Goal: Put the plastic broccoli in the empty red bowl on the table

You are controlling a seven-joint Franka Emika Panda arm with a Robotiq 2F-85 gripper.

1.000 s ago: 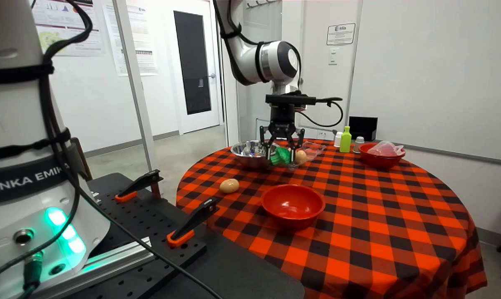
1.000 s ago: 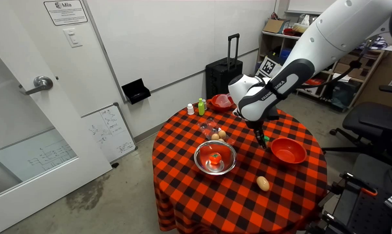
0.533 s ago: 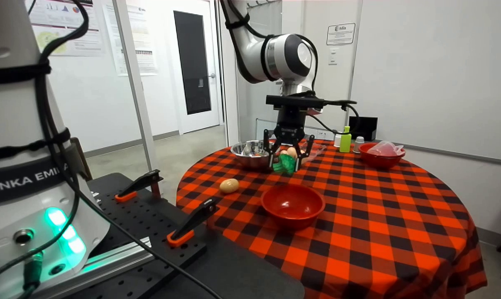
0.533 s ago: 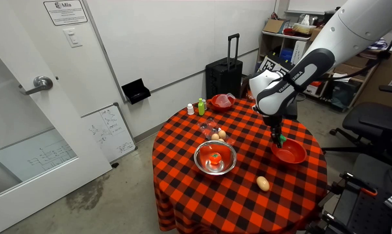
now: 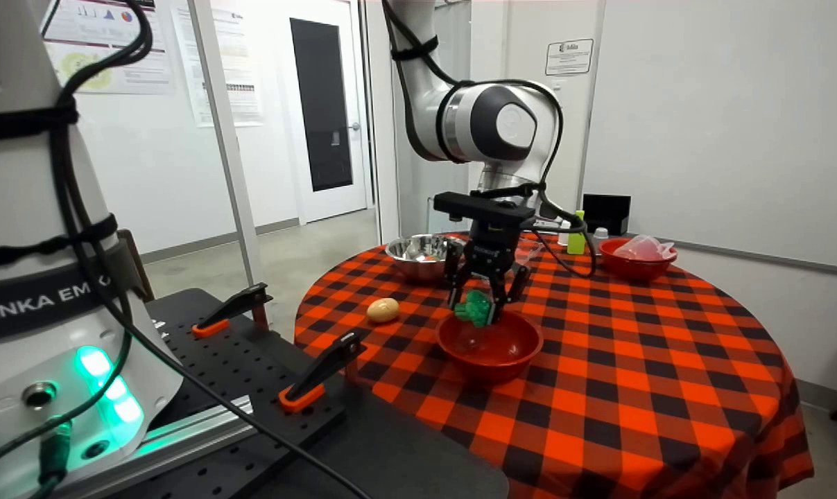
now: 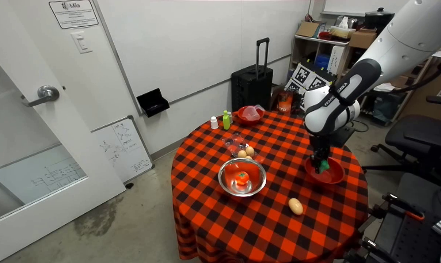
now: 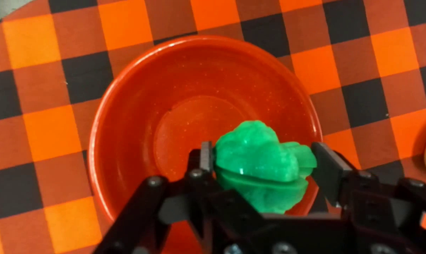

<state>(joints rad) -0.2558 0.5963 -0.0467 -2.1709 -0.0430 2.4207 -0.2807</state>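
Observation:
The plastic broccoli, bright green and lumpy, sits between the two fingers of my gripper in the wrist view, touching both pads. It also shows in both exterior views. The gripper is tilted and holds it over the red bowl, towards one side of the bowl. The wide red bowl also shows in the wrist view, with nothing visible inside. How far the broccoli's underside is from the bowl is hard to tell. The table has a red-and-black checkered cloth.
A silver bowl holds a toy tomato. A loose egg lies nearby. An egg carton with eggs, a yellow-green bottle, white shakers and another red bowl with a clear plastic item stand farther back.
The gripper has carried the broccoli across the table to above the red bowl and come lower, tilting on the way. The bowls and the loose egg have not moved.

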